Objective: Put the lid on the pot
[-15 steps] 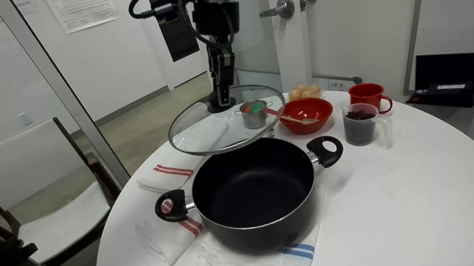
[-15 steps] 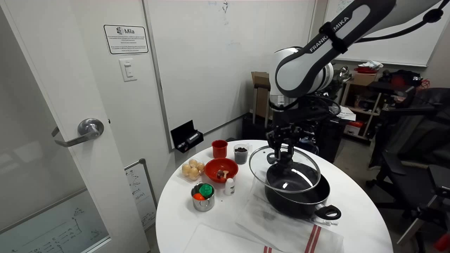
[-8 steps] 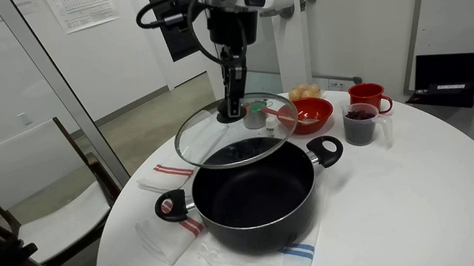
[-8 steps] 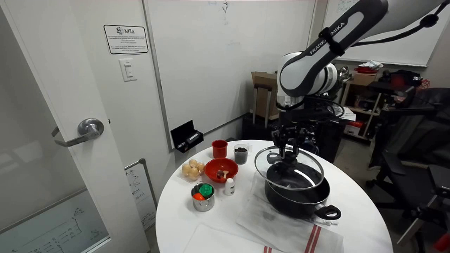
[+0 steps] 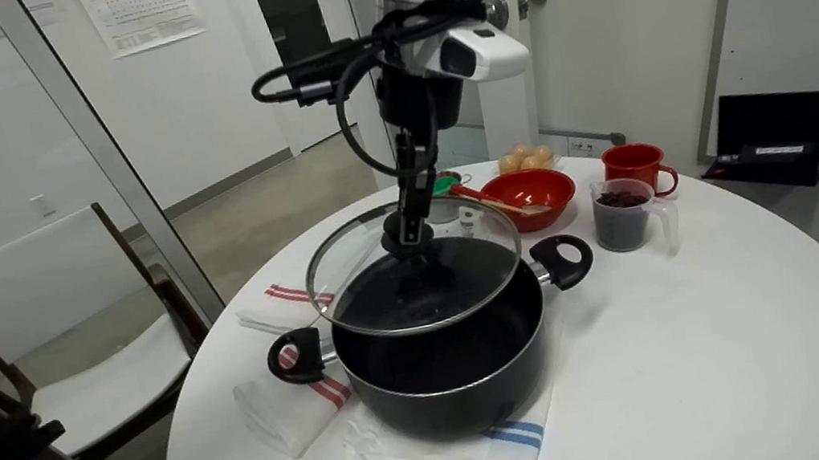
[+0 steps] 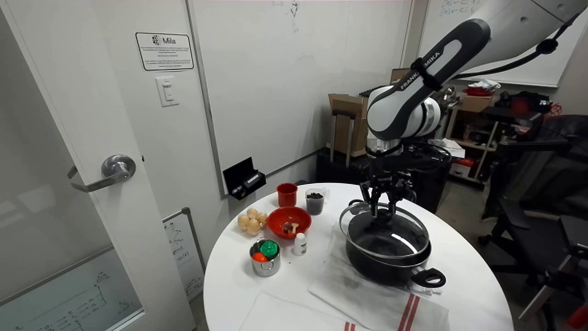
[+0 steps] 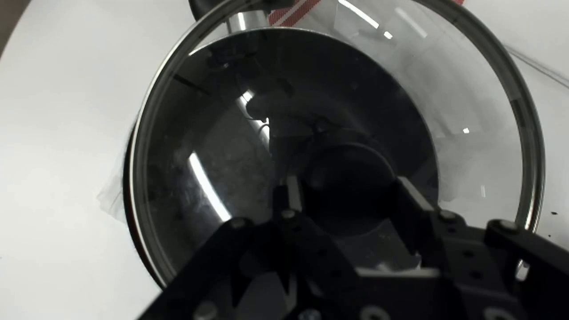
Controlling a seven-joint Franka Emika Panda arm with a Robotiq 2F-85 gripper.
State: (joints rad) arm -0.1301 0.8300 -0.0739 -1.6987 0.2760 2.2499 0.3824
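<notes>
The lid [image 5: 476, 285] is a clear glass disc with a metal rim and a dark knob [image 7: 344, 169]. My gripper [image 5: 412, 236] points down and is shut on the knob, one finger on each side. The lid also shows in the other views [image 6: 406, 223] [image 7: 471, 173]. The black pot [image 5: 457, 409] stands on a towel, its opening facing up. The lid hangs over the pot's back part, off centre, and the pot's front opening shows uncovered in an exterior view. In the wrist view the lid overhangs the pot to the right. I cannot tell whether the rims touch.
A red bowl [image 5: 518, 222], red mug [image 5: 636, 168], measuring cup [image 5: 623, 230], small metal pot [image 6: 266, 266], white bottle [image 6: 300, 246] and egg-like balls [image 6: 250, 225] stand beside the pot. The pot's two handles [image 5: 564, 262] stick out sideways. Striped towels [image 6: 381, 299] lie around it.
My gripper has lowered the lid toward the pot and moved it a little to the right in both exterior views, so it covers more of the opening. The pot has not moved.
</notes>
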